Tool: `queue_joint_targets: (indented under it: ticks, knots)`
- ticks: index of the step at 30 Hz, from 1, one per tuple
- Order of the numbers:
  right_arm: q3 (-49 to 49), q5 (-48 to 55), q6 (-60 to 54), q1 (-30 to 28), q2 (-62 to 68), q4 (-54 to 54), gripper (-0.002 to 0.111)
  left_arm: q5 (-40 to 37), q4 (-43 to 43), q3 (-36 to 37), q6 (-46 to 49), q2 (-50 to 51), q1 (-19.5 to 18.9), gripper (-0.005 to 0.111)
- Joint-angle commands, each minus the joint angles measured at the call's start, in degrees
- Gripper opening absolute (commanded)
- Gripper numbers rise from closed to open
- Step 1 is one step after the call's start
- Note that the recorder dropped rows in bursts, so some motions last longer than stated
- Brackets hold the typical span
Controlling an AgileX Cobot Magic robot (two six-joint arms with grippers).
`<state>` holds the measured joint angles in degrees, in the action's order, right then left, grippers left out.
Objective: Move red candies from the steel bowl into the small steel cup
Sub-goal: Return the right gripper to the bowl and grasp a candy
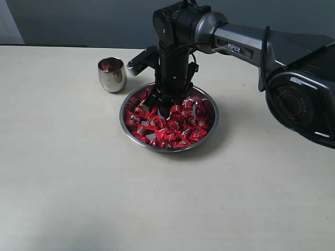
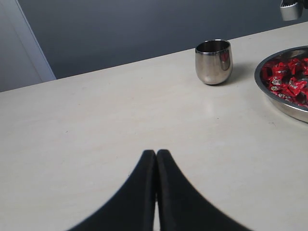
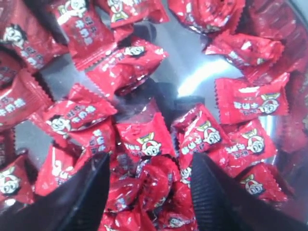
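Steeply bent at the wrist, the right arm (image 1: 261, 44) reaches in from the right, its right fingers (image 3: 82, 197) pointing down into the steel bowl (image 1: 168, 149), half open among the red candies (image 1: 172, 128). "PIPER" (image 1: 234, 48) is lettered on the arm. Wrappers carry a cartoon face and characters too blurred to read. The left fingers (image 2: 139, 197) hover pressed together above the counter (image 1: 78, 183). The small steel cup (image 1: 111, 75) stands just beside the bowl, contents unclear.
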<state>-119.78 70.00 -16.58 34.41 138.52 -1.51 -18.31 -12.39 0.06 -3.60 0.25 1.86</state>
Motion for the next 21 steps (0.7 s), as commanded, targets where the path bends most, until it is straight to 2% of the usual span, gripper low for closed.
queue_joint_targets:
  ticks: [1, 14, 21]
  knots:
    - [0.17, -0.04, 0.12, -0.4, 0.5, 1.51, 0.05, 0.39, -0.13, -0.06, -0.31, -0.25, 0.02, 0.0]
    - [0.05, -0.04, 1.84, -0.4, 3.48, 0.8, 0.048, 0.39, -0.13, -0.06, -0.31, -0.25, 0.02, 0.0]
    - [0.05, -0.04, 1.84, -0.4, 3.24, 0.8, 0.01, 0.39, -0.13, -0.06, -0.31, -0.25, 0.02, 0.0]
